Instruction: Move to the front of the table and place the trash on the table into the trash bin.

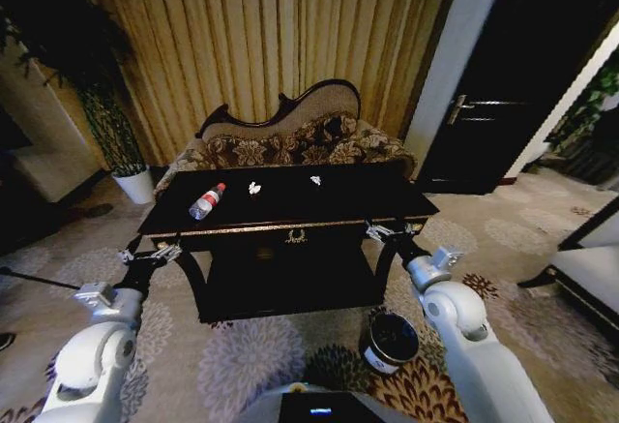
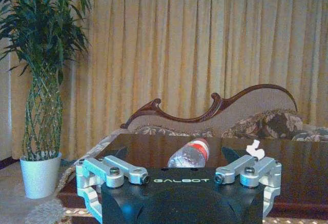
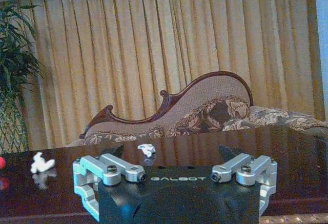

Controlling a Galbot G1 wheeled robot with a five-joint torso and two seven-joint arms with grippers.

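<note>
The glossy dark console table [image 1: 290, 212] with gold trim is seen at frame centre before a carved floral sofa [image 1: 290, 137]; on its top lie a clear red-capped bottle [image 1: 206, 201] at left and two crumpled white scraps [image 1: 254, 188] toward the middle. The round dark trash bin [image 1: 391, 342] is set on the patterned carpet at lower right, below the table's right end and beside the right arm. The left gripper [image 1: 152, 255] and right gripper [image 1: 392, 233] are held at the table's front corners, both with fingers spread apart and empty.
</note>
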